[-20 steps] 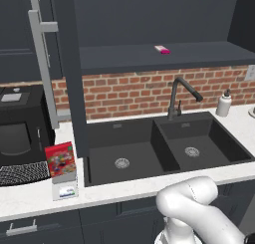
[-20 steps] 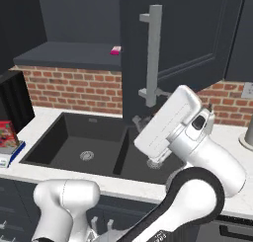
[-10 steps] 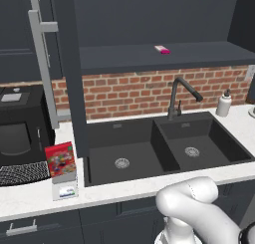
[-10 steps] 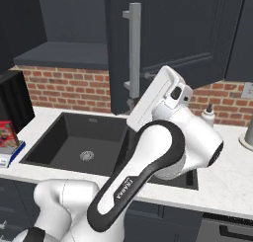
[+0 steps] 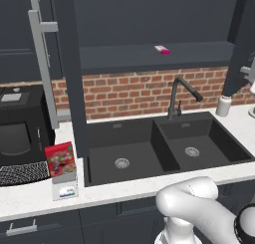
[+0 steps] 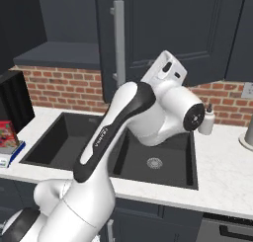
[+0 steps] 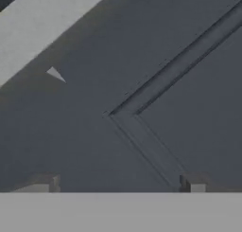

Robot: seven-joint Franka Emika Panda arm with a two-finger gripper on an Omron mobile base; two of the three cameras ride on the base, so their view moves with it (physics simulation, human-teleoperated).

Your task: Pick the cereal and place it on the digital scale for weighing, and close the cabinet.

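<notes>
Closest to you in the left base view, the cereal (image 5: 61, 161) stands upright on top of the digital scale (image 5: 65, 189), which sits on the white counter (image 5: 30, 197) just left of the black double sink (image 5: 164, 149). You can see the same pair at the far left edge of the right base view, the red box (image 6: 6, 134) on the scale (image 6: 10, 154). Behind them stands a black appliance (image 5: 20, 124) with a dark mesh mat (image 5: 22, 173) in front of it.

Your gripper (image 7: 116, 184) is spread wide and holds nothing; its two light grey tips (image 7: 191, 182) rise at the bottom of the hand view, right up against a navy door panel of the cabinet (image 7: 142, 84), with a grey bar handle (image 7: 42, 22) crossing the upper left corner. In the right base view the hand (image 6: 164, 70) is raised against that cabinet door (image 6: 163, 33), just right of its long vertical handle (image 6: 118, 43).

Further back, the tap (image 5: 178, 96) rises behind the sink before the brick wall (image 5: 129, 91), and a small white bottle (image 5: 224, 105) stands on the counter to the right. The left door (image 5: 69, 68) is swung open toward you, its handle (image 5: 42, 63) facing out. On the open shelf (image 5: 149, 56) lies a small pink flat item (image 5: 162, 50).
</notes>
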